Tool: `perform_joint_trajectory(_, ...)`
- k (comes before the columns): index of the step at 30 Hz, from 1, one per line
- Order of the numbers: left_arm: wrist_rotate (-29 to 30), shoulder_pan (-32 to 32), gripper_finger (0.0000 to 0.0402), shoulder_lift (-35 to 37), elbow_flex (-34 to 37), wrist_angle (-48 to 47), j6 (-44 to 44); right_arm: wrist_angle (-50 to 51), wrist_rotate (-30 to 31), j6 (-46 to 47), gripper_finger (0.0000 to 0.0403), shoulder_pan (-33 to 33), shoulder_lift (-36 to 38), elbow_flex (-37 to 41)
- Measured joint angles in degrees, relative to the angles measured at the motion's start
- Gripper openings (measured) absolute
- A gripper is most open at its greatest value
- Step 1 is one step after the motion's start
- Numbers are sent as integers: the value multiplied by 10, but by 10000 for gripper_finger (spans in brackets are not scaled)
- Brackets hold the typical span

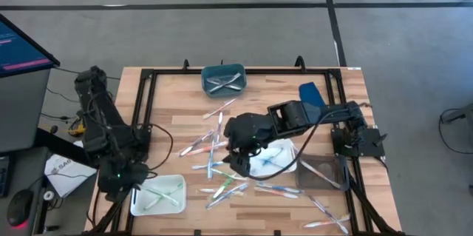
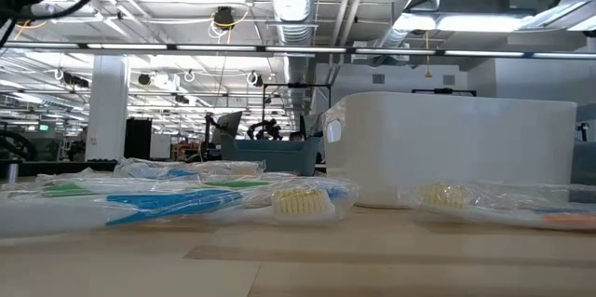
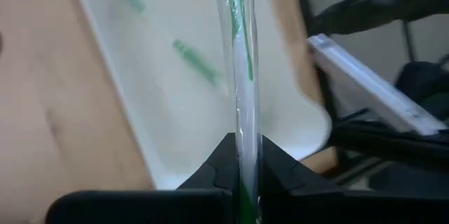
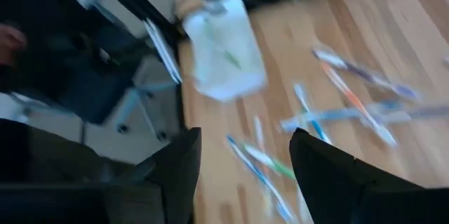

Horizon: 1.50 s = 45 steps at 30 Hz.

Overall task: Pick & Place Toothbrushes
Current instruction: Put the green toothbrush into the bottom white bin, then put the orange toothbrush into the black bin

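Observation:
Several wrapped toothbrushes (image 1: 222, 177) lie flat on the wooden table's middle; two show close up in the low view (image 2: 186, 204). My left gripper (image 1: 127, 179) is at the near left, over a white tray (image 1: 174, 200) holding green toothbrushes (image 3: 193, 59). It is shut on a green toothbrush (image 3: 242, 55) in a clear wrapper. My right gripper (image 4: 242, 175) hangs open above the scattered toothbrushes (image 4: 316, 122) at the table's middle (image 1: 235, 154), touching nothing. My left gripper pinches the wrapped green toothbrush's handle (image 3: 243, 150) between its two fingers. The toothbrush runs straight out ahead of the fingertips, along the fingers, over the white tray. Its far end leaves the picture, and it looks clear of the tray.
A teal tray (image 1: 223, 78) with toothbrushes stands at the far edge. A second white tray (image 1: 284, 163) lies under my right arm, with a clear tray (image 1: 323, 173) to its right. A black frame (image 1: 144, 103) borders the table. More toothbrushes (image 1: 325, 221) lie at the near right.

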<state>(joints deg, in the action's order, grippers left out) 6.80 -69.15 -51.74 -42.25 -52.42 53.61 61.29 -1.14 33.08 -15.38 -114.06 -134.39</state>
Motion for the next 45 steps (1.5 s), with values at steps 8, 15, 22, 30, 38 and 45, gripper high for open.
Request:
perform_joint_trajectory(8,42,-29,13,-1,53,47,18,-52,-1,4,207,-8,0,0)
perform_joint_trajectory(15,35,-29,13,-1,90,89,16,-55,-1,9,210,-3,-1,0)
perform_joint_trajectory(22,33,-29,13,-1,125,133,17,-74,-1,6,208,-2,-6,0)
perform_joint_trajectory(30,23,-29,66,-1,148,139,27,-80,-1,6,210,-2,-6,0)
perform_joint_trajectory(38,21,-29,110,-1,149,168,57,-80,-1,11,208,-3,-6,0)
perform_joint_trajectory(45,-3,-29,156,6,149,198,101,-79,-1,15,210,-3,-6,0)
